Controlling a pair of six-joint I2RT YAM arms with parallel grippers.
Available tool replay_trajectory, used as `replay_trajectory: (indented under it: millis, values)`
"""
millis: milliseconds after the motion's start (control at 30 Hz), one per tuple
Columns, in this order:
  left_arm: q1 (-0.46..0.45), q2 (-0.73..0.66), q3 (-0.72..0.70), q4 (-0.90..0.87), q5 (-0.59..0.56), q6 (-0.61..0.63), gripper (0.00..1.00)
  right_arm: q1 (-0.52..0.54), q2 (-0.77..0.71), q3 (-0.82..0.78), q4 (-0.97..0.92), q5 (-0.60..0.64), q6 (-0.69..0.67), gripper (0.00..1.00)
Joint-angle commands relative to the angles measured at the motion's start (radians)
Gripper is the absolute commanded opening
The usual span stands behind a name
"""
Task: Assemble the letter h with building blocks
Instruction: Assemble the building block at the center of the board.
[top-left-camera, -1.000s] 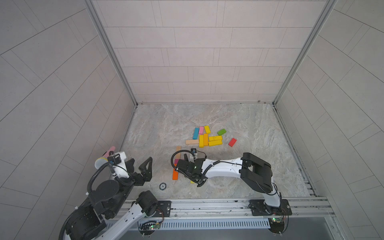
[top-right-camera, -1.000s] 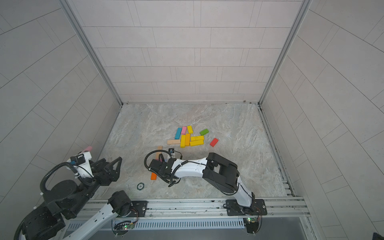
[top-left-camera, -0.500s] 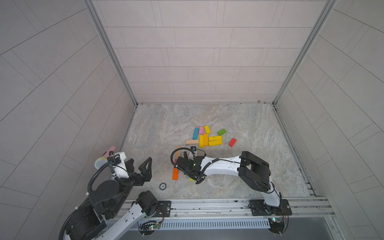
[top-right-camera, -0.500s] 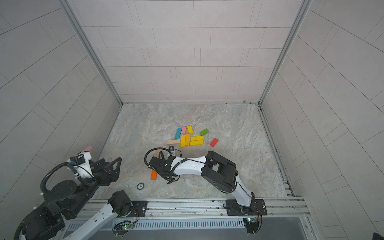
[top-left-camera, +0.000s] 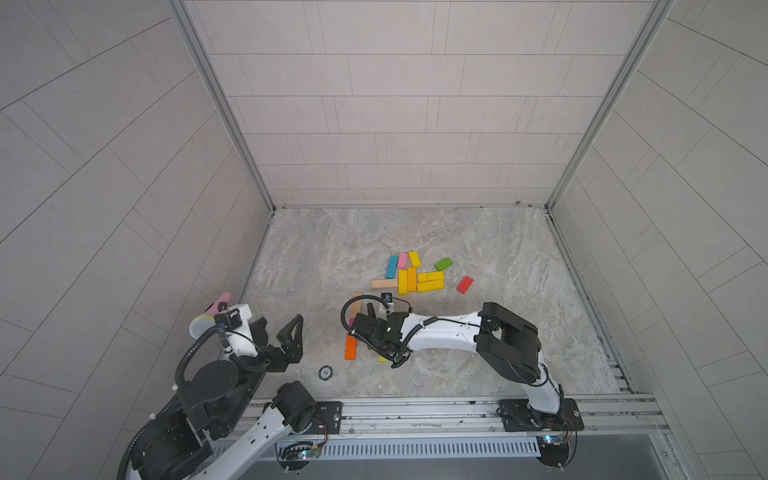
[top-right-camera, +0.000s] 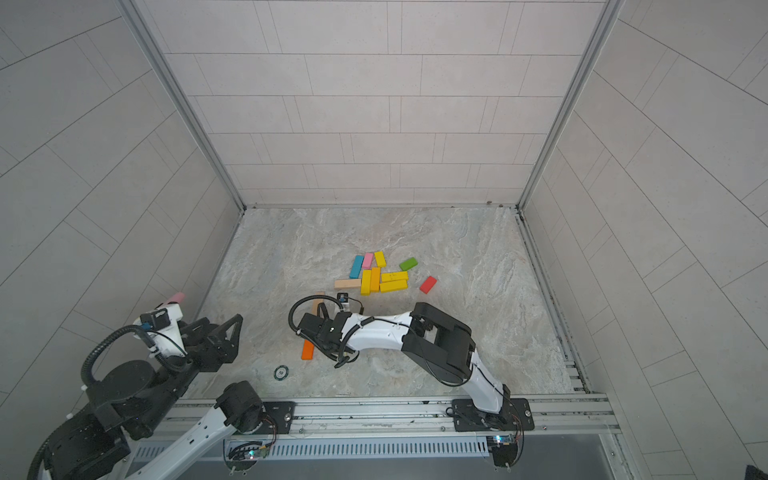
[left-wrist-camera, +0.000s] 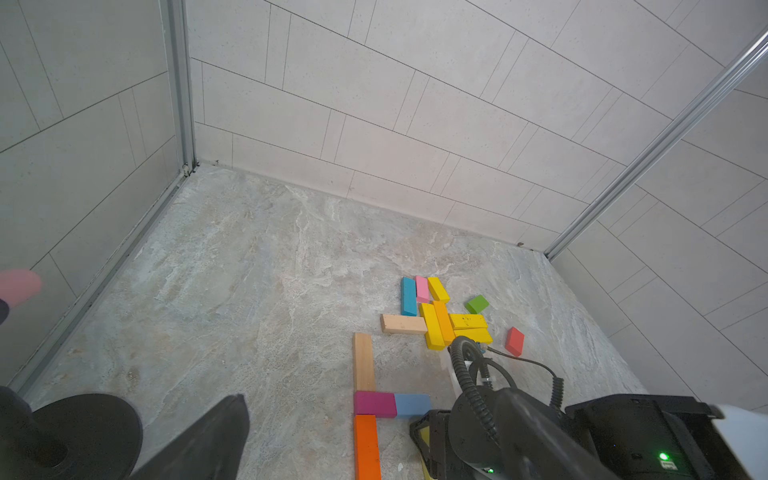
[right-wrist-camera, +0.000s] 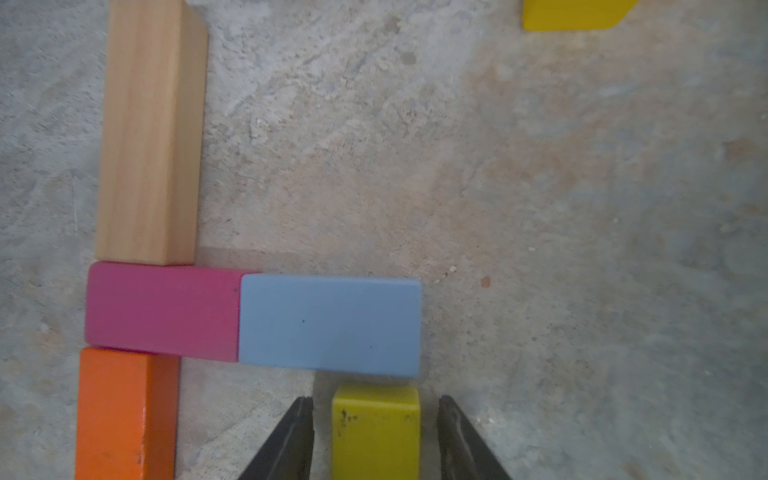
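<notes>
Two narrowly parted jaws of the right gripper flank the yellow block: probably light, stiff, slick wood, best pinched across its width.

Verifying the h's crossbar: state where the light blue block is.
In the right wrist view the light blue block lies end to end with the magenta block, ahead of the yellow block straddled by the open right end effector.

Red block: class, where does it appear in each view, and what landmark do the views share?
Both top views: red block, alone, right of yellow blocks.
Left wrist: red block, apart from them.
Right wrist: not in it.
Landmark: green block, nearby.
</notes>
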Motion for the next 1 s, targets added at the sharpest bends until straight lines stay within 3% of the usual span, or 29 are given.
replay_trajectory:
  millis: [0,133,300,467,633,767,967]
  values:
    - [0.005,-0.014,0.019,-0.011,-0.017,0.019,1.0,-0.005,0.016,0.007,-0.033,0.015,0.018,0.52]
    - [0.005,-0.013,0.023,-0.014,-0.009,0.017,1.0,0.006,-0.054,-0.024,-0.005,0.046,-0.001,0.58]
    - [0.005,-0.017,0.04,-0.021,-0.007,0.017,1.0,0.043,-0.219,-0.098,0.047,0.107,-0.089,0.73]
    - [0.004,-0.033,0.042,-0.023,-0.011,0.021,1.0,0.05,-0.366,-0.263,0.258,-0.104,-0.241,0.76]
    - [0.003,-0.039,0.043,-0.033,-0.012,0.017,1.0,0.075,-0.441,-0.4,0.421,-0.315,-0.246,0.79]
    - [0.005,-0.05,0.042,-0.042,-0.022,0.005,1.0,0.129,-0.41,-0.376,0.312,-0.309,-0.242,0.81]
    - [0.004,-0.057,0.045,-0.058,-0.025,-0.018,1.0,0.161,-0.363,-0.424,0.342,-0.339,-0.182,0.81]
